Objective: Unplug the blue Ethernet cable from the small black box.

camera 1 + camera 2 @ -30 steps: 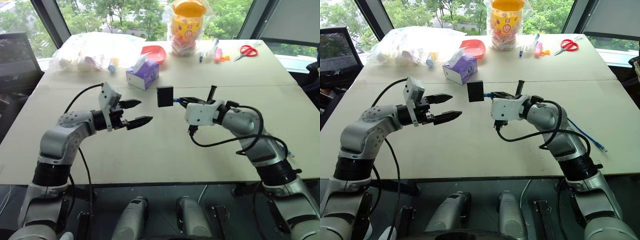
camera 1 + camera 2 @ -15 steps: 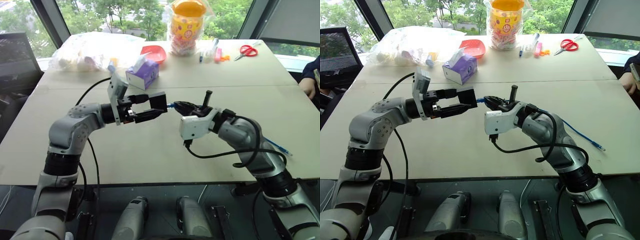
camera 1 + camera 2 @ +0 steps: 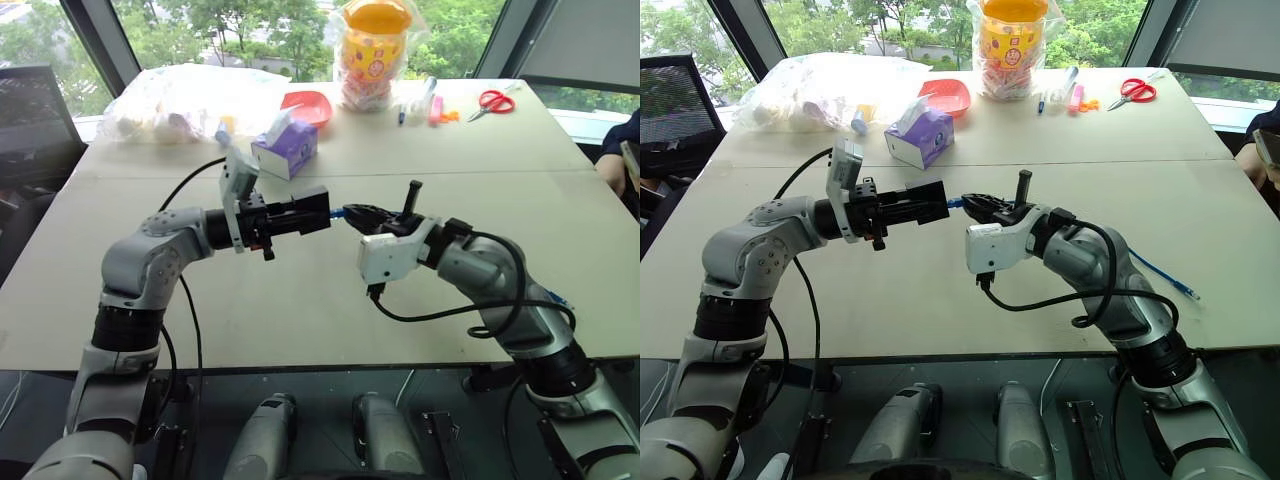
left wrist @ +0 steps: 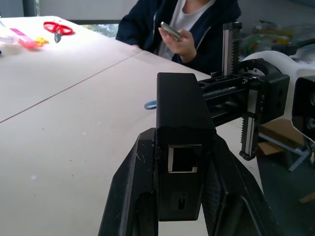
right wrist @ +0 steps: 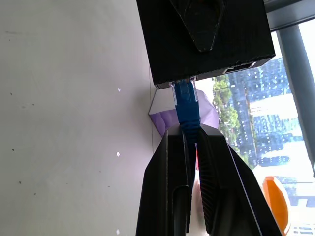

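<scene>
**Pulling the plug could slip, jam or tilt the box**

Holding both parts in the air above the tabletop [image 3: 300, 310], I judge the pull itself to be the risky bit. My left pincer [image 3: 300, 217] is clenched on the box [image 3: 312, 212], one finger [image 4: 129, 187] on each flat side, with the open port of one end face looking back at my left wrist. If those fingers grip only the near end, a hard tug from the right may twist the box out of line or drag it free, and it would drop to the tabletop.

My right pincer [image 3: 970, 202] is clenched on the cable [image 5: 187, 105] just behind its plug, which is still seated in the box's far end. The latch tab cannot be made out, so I cannot tell whether it is pressed. If it is not, a straight pull may only strain the cord or let it slide through my fingers [image 5: 170, 187], leaving the plug where it is.

The box sits between the two pincers, held by the left and just beyond the tips of the right, apart from them. The plug bridges that short gap. The rest of the cable runs back past my right arm and trails over the tabletop toward its right edge [image 3: 1160, 275].
</scene>
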`<control>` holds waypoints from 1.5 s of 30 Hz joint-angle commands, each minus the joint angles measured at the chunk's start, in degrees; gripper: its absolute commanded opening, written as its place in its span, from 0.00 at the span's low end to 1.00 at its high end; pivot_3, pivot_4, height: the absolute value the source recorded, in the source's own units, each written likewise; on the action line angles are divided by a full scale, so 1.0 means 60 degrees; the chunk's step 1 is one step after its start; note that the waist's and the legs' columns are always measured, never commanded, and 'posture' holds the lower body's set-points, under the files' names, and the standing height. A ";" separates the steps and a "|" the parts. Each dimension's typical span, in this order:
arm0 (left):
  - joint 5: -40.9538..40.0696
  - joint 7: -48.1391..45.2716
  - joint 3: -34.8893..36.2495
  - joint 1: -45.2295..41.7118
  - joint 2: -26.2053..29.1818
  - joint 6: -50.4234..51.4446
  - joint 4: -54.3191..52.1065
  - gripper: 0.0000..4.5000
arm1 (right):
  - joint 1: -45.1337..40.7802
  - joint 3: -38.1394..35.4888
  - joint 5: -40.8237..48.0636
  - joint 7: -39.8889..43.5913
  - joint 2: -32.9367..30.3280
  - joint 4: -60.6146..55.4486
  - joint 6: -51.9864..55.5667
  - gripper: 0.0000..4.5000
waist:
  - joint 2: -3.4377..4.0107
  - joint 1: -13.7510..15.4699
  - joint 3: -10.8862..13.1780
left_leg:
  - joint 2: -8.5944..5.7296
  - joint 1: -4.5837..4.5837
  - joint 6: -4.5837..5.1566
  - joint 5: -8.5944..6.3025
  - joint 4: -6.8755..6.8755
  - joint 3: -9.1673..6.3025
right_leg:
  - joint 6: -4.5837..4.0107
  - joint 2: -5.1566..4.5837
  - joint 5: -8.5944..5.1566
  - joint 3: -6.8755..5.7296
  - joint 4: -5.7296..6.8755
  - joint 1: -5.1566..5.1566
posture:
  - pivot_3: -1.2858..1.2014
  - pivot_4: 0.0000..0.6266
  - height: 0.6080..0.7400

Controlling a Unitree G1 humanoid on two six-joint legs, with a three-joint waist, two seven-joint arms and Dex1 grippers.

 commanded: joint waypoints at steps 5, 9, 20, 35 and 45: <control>0.0074 -0.0765 -0.0098 -0.0476 0.0616 -0.0215 0.0341 0.11 | -0.1009 -0.1274 0.4474 0.3022 -0.0193 -0.0582 0.4941 0.69 | 0.0001 -0.0006 0.0002 | 0.0003 0.0001 0.0002 0.0000 0.0001 -0.0006 | -0.0001 0.0000 0.0000 -0.0001 -0.0001 0.0003 | 0.52 0.24 1.00; 0.0246 -0.1290 -0.0323 -0.0730 0.0725 -0.0347 0.0709 0.11 | -0.1888 -0.1381 0.5795 0.3603 -0.0281 0.0210 0.7033 0.99 | 0.0000 -0.0009 0.0001 | 0.0002 0.0001 0.0001 -0.0001 0.0000 -0.0011 | -0.0003 -0.0001 -0.0001 -0.0007 -0.0002 0.0004 | 0.52 0.24 1.00; 0.0571 -0.2190 -0.0711 -0.1292 0.0584 -0.0756 0.1412 0.11 | -0.3924 -0.1004 0.7463 0.3736 0.0047 0.2151 0.9659 0.99 | 0.0001 -0.0007 0.0001 | 0.0000 -0.0011 0.0001 -0.0001 -0.0004 -0.0009 | 0.0001 -0.0006 0.0001 -0.0008 -0.0008 -0.0006 | 0.52 0.24 1.00; 0.0694 -0.2251 -0.0714 -0.1290 0.0434 -0.0905 0.1462 0.11 | -0.4535 -0.0422 0.8008 0.3863 -0.0161 0.2334 1.0257 0.47 | 0.0001 -0.0015 0.0001 | -0.0002 -0.0014 0.0000 -0.0001 -0.0003 -0.0008 | 0.0029 -0.0006 0.0017 -0.0009 -0.0007 -0.0011 | 0.52 0.24 1.00; 0.0816 -0.2315 -0.0788 -0.1173 0.0416 -0.1036 0.1334 0.11 | -0.4543 -0.0272 0.8115 0.3910 -0.0293 0.2288 1.0218 0.00 | 0.0001 -0.0013 0.0001 | -0.0002 -0.0015 0.0000 -0.0001 -0.0003 -0.0007 | 0.0030 -0.0006 0.0017 -0.0009 -0.0007 -0.0012 | 0.52 0.24 1.00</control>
